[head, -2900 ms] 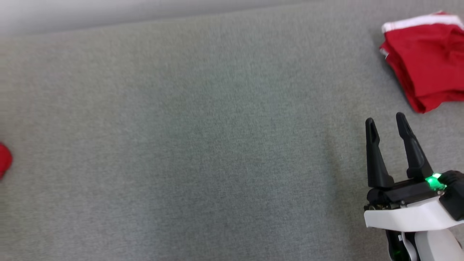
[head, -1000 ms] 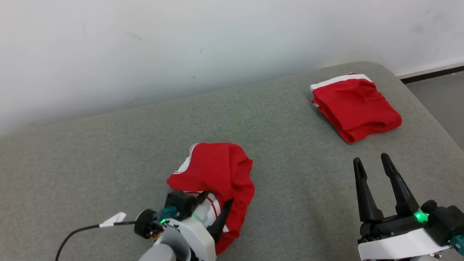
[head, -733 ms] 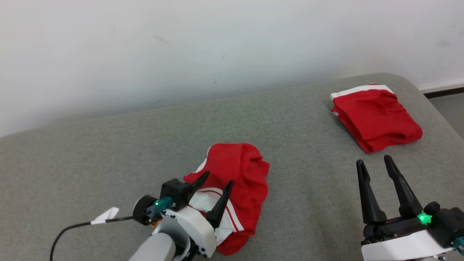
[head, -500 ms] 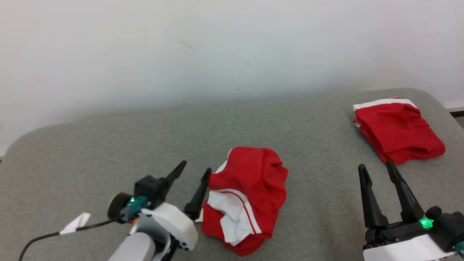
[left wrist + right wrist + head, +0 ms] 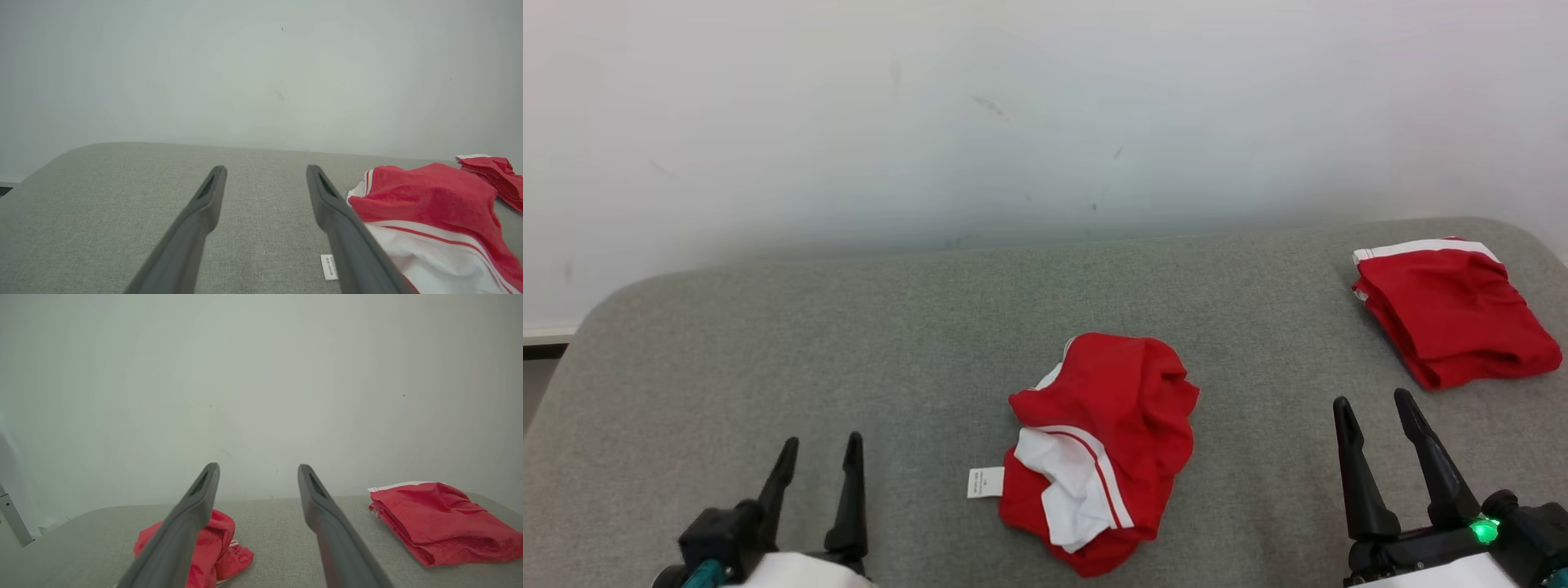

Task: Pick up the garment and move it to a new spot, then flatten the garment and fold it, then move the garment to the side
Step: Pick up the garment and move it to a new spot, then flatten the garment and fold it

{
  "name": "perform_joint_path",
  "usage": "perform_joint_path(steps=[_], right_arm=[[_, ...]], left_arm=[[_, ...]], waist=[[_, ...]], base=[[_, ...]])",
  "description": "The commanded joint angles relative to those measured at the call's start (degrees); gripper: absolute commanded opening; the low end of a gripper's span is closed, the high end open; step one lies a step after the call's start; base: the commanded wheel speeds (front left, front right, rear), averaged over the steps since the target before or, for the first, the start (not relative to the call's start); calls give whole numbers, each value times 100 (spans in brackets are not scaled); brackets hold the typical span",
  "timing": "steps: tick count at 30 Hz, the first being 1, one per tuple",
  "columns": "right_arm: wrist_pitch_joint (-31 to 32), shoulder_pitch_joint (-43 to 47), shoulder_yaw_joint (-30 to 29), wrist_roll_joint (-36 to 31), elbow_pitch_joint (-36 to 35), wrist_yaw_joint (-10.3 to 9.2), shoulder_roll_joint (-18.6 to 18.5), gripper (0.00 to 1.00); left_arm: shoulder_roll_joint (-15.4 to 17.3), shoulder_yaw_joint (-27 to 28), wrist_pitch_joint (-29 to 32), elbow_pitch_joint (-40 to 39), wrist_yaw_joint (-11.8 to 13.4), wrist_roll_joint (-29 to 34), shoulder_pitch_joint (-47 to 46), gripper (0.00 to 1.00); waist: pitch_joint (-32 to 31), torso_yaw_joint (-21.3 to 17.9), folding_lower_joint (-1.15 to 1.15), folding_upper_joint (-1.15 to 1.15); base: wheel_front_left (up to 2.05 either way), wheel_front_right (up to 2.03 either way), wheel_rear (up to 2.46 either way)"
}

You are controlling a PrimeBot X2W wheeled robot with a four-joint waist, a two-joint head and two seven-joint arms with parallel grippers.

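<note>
**Garment bunched mid-surface, both end effectors open and clear of it**

A pale wall (image 5: 849, 122) closes off the far side, so all my working room is the grey padded surface (image 5: 768, 343) in front of it. The crumpled garment (image 5: 1127, 416) lies near the middle of that surface, red with its white lining and stripes turned up. There is bare fabric on every side of it, which I judge leaves room to spread it out. A folded red garment (image 5: 1454, 318) sits well apart at the far right corner; I take that as the side spot for finished pieces.

My left end effector (image 5: 821, 445) hangs low at the near left, fingers spread, holding nothing and apart from the cloth; my right end effector (image 5: 1371, 398) stands the same way at the near right, between the two garments, also empty. With one on each flank of the heap, either can reach an edge; flattening looks like the step in hand.

A small white label (image 5: 985, 482) pokes out at the heap's left edge, flat on the surface; it may mark a waistband or hem worth gripping, though I cannot tell which.
</note>
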Motion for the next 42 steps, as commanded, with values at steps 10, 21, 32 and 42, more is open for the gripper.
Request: perform_joint_path(steps=[10, 21, 32, 42], right_arm=[[7, 61, -7, -41, 3, -11, 33, 100], [7, -70, 161, -49, 120, -11, -54, 100], [294, -802, 1475, 253, 1211, -12, -224, 100], [954, -1568, 1985, 245, 2203, -11, -154, 100]], left_arm=[[-484, 751, -18, -330, -333, 411, 548, 100], [-782, 1058, -19, -201, -741, 780, 463, 100], [-982, 1093, -16, -86, -941, 944, 385, 100], [-1038, 1095, -16, -39, -988, 930, 378, 100]], waist=[[113, -47, 0, 0], [68, -28, 0, 0], [34, 428, 0, 0], [-3, 1050, 0, 0]], base=[[0, 0, 0], [0, 0, 0], [0, 0, 0], [0, 0, 0]])
